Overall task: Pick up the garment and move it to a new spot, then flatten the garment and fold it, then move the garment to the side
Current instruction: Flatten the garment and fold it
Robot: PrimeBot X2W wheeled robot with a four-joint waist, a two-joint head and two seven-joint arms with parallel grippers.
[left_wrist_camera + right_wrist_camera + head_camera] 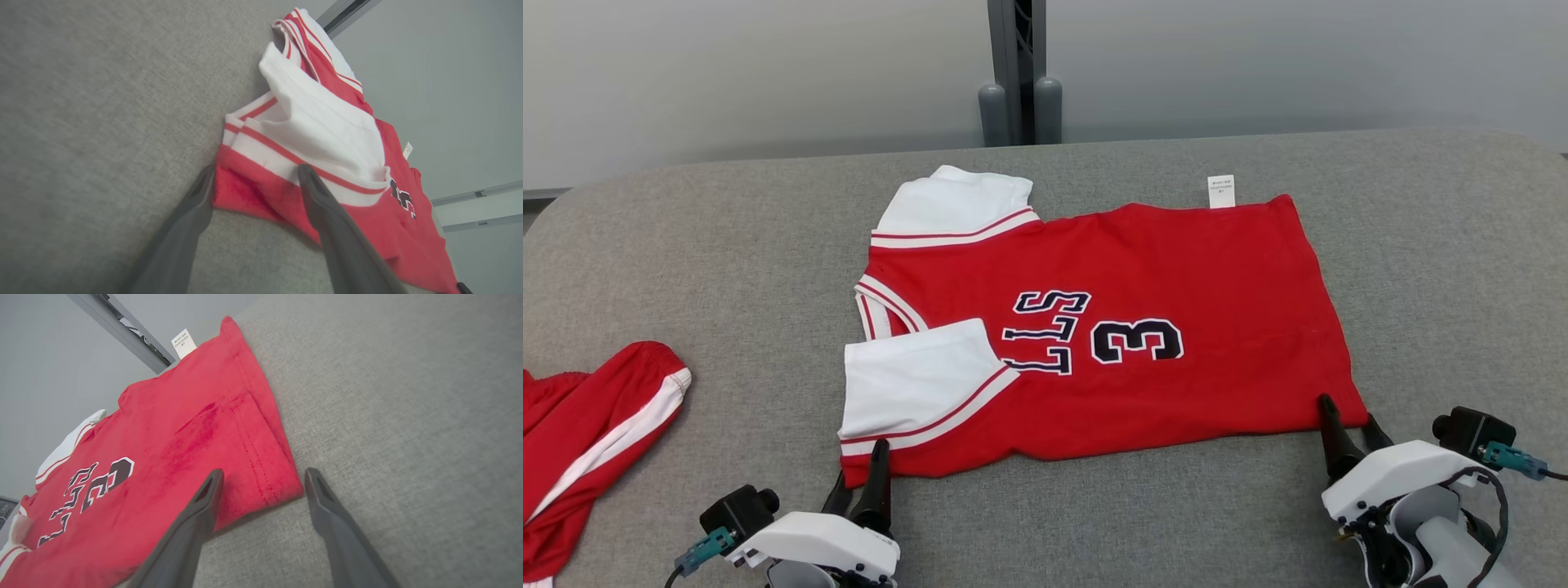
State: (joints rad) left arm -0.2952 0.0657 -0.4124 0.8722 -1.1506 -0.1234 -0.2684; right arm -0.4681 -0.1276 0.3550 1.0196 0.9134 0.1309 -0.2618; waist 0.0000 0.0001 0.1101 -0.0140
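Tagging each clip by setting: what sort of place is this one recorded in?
Most likely a lab or test room set up for garment folding, not a home: a wide grey fabric-covered table, a bare pale wall with a dark metal post behind it, and a red jersey spread flat.

You're in what looks like a robot test lab: a broad surface (1421,269) covered in grey felt-like cloth, its far corners rounded, backed by plain pale grey wall panels (768,73). A dark metal post (1017,49) flanked by two grey cylinders (1048,110) stands at the middle of the far edge. A red jersey (1176,269) lies spread on the cloth, with a second red garment (588,425) at the left edge.
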